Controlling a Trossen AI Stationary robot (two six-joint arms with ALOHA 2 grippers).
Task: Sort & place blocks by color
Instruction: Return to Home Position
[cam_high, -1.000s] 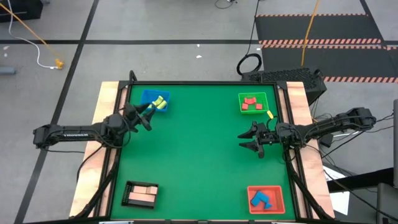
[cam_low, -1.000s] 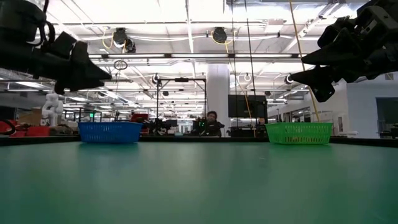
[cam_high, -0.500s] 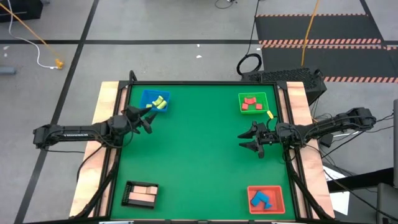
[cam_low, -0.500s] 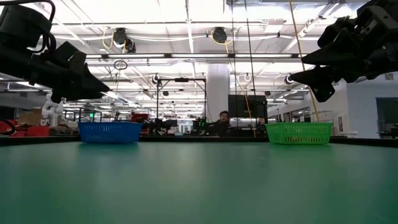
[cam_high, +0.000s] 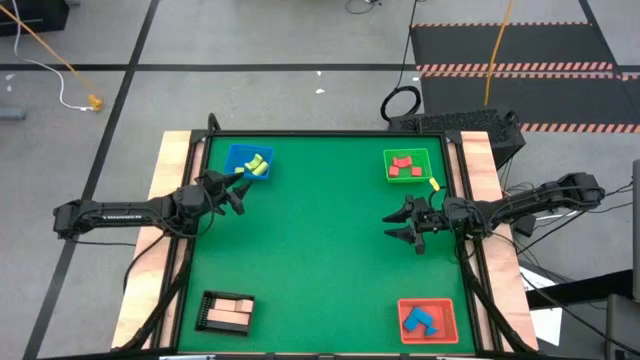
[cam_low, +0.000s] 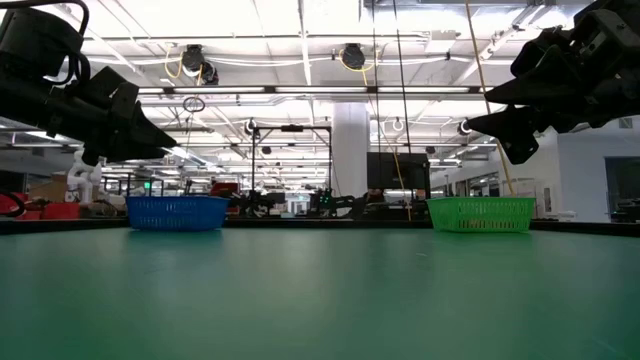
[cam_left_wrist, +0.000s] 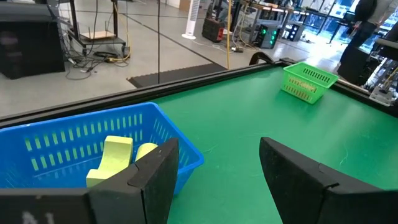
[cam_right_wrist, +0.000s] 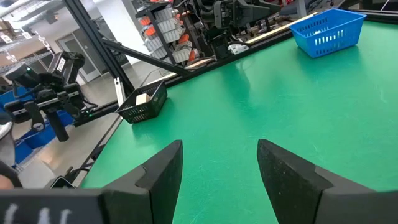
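Note:
My left gripper (cam_high: 228, 190) hovers open just near-left of the blue tray (cam_high: 236, 154), which holds yellow-green blocks (cam_high: 258, 165). In the left wrist view those blocks (cam_left_wrist: 118, 152) lie inside the tray's slatted wall (cam_left_wrist: 62, 140), just beyond my fingers. My right gripper (cam_high: 400, 223) is open above bare green table, near the right edge. Red blocks (cam_high: 403, 166) lie in the green tray (cam_high: 405, 153), blue blocks (cam_high: 420, 320) in the red tray (cam_high: 447, 330), and pale pink blocks (cam_high: 230, 313) in the black tray (cam_high: 206, 312).
A small yellow piece (cam_high: 434, 184) lies near the table's right rim between the green tray and my right arm. The trays sit near the table's four corners, and the green middle (cam_high: 320, 240) is bare. Wooden side rails (cam_high: 168, 160) border the table.
My left gripper has sunk slightly, staying open. My right arm has kept still.

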